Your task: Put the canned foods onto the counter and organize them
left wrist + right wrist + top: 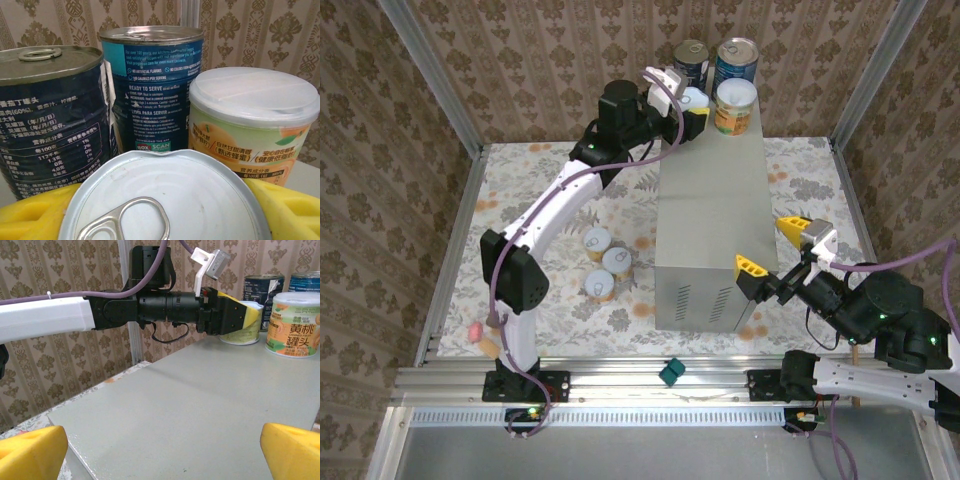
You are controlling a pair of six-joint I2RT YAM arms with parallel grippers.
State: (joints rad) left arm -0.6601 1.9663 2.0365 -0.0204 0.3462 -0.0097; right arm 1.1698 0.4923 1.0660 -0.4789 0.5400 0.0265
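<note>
The left gripper (686, 108) clasped a short white-lidded can (170, 192) at the counter (710, 200)'s far-left corner, beside two blue tins (735, 60) and a yellow-labelled can (735, 106). The right gripper (770, 246) gaped empty at its near-right corner. Three cans (618, 260) sat on the tabletop (510, 170).

On the counter's (710, 210) 12 o'clock end I see 2 tall cans (735, 60) behind 2 short cans (735, 106); 3 more cans (617, 261) sit on the floor (630, 215) at its 9 o'clock
</note>
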